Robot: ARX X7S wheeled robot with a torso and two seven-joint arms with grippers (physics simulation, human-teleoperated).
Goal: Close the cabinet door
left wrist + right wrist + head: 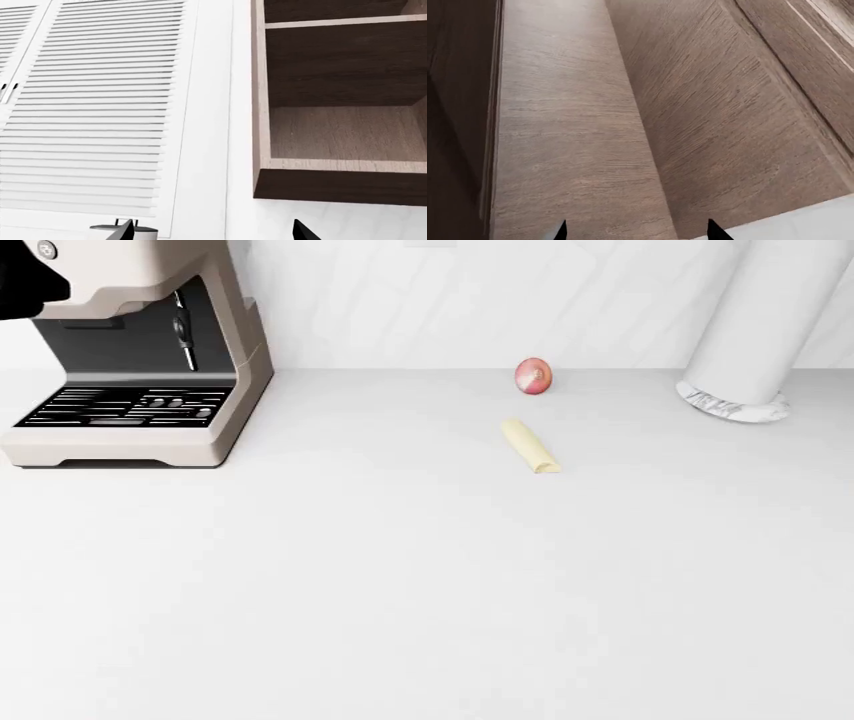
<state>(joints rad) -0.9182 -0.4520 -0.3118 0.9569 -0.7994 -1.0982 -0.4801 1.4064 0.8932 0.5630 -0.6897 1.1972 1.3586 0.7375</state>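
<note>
In the left wrist view an open cabinet [340, 130] shows its brown wooden inside and a shelf, with no door across its front. Beside it hang shut white louvred doors [100, 110]. My left gripper [213, 233] is open below them, only its two dark fingertips [303, 232] showing, with nothing between them. The right wrist view is filled with brown wood panels [567, 130] seen close up; I cannot tell whether they are the cabinet door or the cabinet's side. My right gripper [638, 232] is open and empty close to that wood. A dark part of my left gripper shows at the top left edge of the head view.
The head view looks down on a white counter [400, 590]. A beige coffee machine [134, 370] stands at the back left, a white cylinder [754, 330] at the back right. A small red onion [533, 376] and a pale yellow piece [530, 446] lie between them. A metal knob [143, 230] sits by the left fingertip.
</note>
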